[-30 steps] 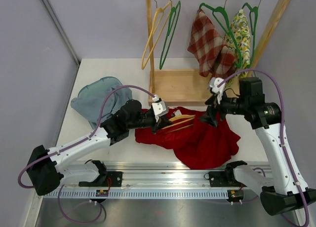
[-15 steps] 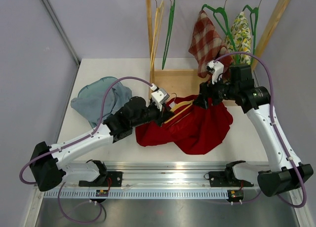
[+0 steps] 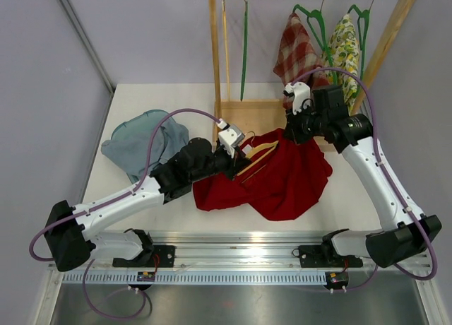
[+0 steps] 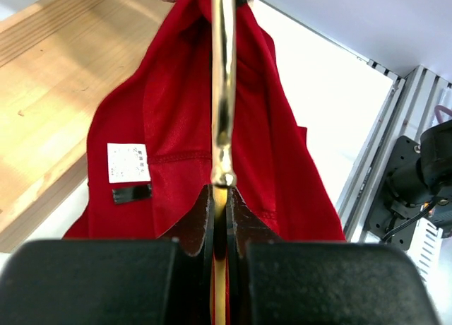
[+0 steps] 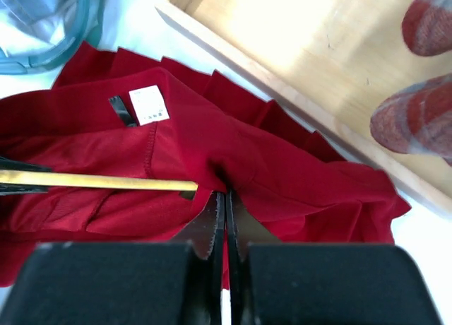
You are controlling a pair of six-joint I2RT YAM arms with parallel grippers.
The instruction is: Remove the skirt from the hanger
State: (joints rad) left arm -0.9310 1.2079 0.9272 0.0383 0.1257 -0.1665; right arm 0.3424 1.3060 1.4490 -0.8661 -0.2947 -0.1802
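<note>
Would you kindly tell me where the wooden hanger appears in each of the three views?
Top external: the hanger sits centre, against the red skirt.
Left wrist: the hanger runs vertically mid-frame, pinched by the left gripper.
Right wrist: the hanger is a horizontal bar at left.
Shared landmark: the wooden rack base.
</note>
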